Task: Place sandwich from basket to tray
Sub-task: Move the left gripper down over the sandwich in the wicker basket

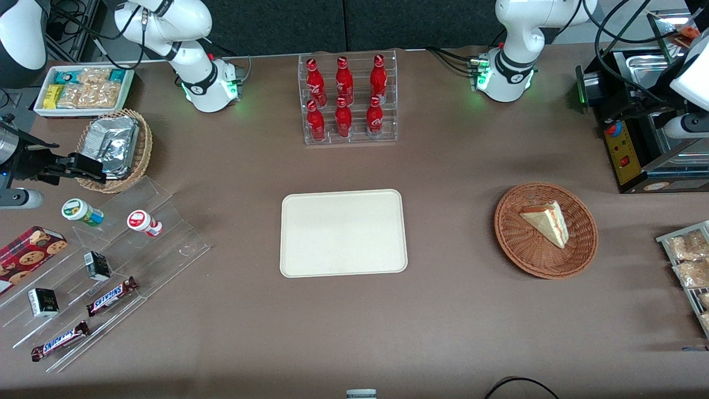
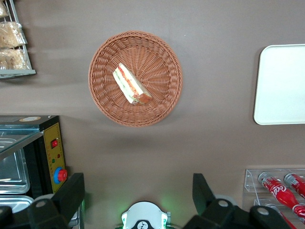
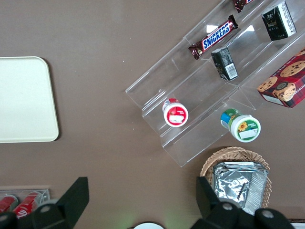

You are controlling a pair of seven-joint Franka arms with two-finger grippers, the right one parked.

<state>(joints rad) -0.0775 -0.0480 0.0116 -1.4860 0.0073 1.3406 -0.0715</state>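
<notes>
The sandwich (image 1: 545, 221) (image 2: 131, 85), a pale wedge with red and green filling along its edge, lies in the round reddish-brown wicker basket (image 1: 515, 244) (image 2: 162, 107) toward the working arm's end of the table. The cream tray (image 1: 343, 233) (image 2: 281, 86) sits bare at the table's middle, apart from the basket. My left gripper (image 2: 138, 191) hangs high above the table, near its arm's base and farther from the front camera than the basket. Its black fingers (image 2: 71, 193) stand wide open with nothing between them.
A clear rack of red cola bottles (image 1: 349, 100) (image 2: 281, 188) stands farther from the front camera than the tray. A black machine with red buttons (image 1: 626, 149) (image 2: 52, 148) and a rack of snack packets (image 1: 689, 260) (image 2: 12, 43) flank the basket. Acrylic shelves with snacks (image 1: 111, 266) lie toward the parked arm's end.
</notes>
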